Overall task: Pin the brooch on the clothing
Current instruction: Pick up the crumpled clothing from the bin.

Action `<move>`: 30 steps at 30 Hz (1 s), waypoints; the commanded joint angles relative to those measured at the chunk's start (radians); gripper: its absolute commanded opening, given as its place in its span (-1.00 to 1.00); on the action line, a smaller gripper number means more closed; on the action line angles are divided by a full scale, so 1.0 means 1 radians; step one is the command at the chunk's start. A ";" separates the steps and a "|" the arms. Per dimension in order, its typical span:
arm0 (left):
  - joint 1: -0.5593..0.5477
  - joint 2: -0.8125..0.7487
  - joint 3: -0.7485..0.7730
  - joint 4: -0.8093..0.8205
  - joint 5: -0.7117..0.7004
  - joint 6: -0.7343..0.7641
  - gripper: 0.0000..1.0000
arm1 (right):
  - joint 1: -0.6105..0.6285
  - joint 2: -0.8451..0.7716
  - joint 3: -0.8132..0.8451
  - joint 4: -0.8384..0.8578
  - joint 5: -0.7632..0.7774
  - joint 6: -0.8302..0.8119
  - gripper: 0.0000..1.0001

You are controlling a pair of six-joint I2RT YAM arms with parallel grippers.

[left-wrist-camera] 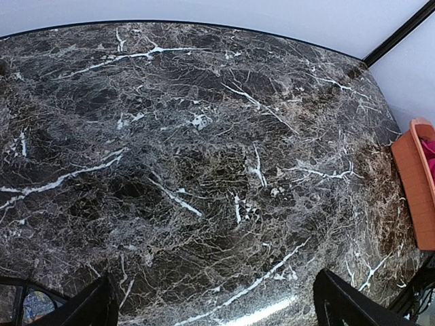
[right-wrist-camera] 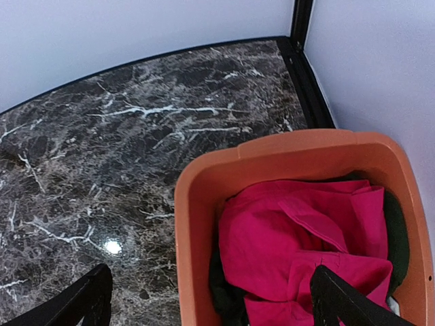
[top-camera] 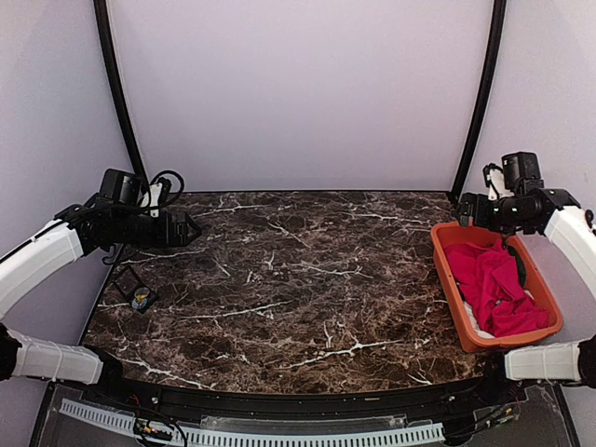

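Loosely crumpled red clothing, orange bin

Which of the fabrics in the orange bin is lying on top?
The red T-shirt. It lies crumpled over the dark green garment, which shows only around its edges, while the white cloth barely peeks out inside the orange bin.

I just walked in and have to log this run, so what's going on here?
Nothing is being handled yet. The right gripper hovers open above the orange basket at the right edge of the marble table, where the red T-shirt lies crumpled on a dark green garment. The left gripper, open and empty, hangs over the table's left side. A small object near the left edge may be the brooch, but it is too small to tell.
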 commanded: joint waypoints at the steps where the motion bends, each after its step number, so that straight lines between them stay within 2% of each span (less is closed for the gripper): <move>1: -0.003 -0.013 -0.011 -0.015 -0.021 0.011 0.99 | -0.010 0.055 -0.033 -0.020 0.112 0.054 0.97; 8: -0.003 -0.014 -0.017 -0.012 0.000 0.015 0.99 | -0.026 0.073 -0.077 -0.067 0.291 0.153 0.97; 17: -0.003 -0.017 -0.023 0.001 0.032 0.011 0.99 | -0.045 0.142 -0.104 -0.157 0.415 0.236 0.97; 26: -0.003 -0.034 -0.028 0.009 0.052 0.012 0.99 | -0.162 0.175 -0.167 -0.159 0.381 0.304 0.95; 27: -0.003 -0.036 -0.029 0.009 0.052 0.013 0.99 | -0.169 0.175 -0.173 -0.153 0.368 0.304 0.89; 29: -0.003 -0.041 -0.030 0.011 0.057 0.012 0.99 | -0.177 0.169 -0.181 -0.144 0.352 0.306 0.37; 30: -0.003 -0.043 -0.031 0.012 0.058 0.012 0.99 | -0.177 0.157 -0.182 -0.142 0.347 0.309 0.02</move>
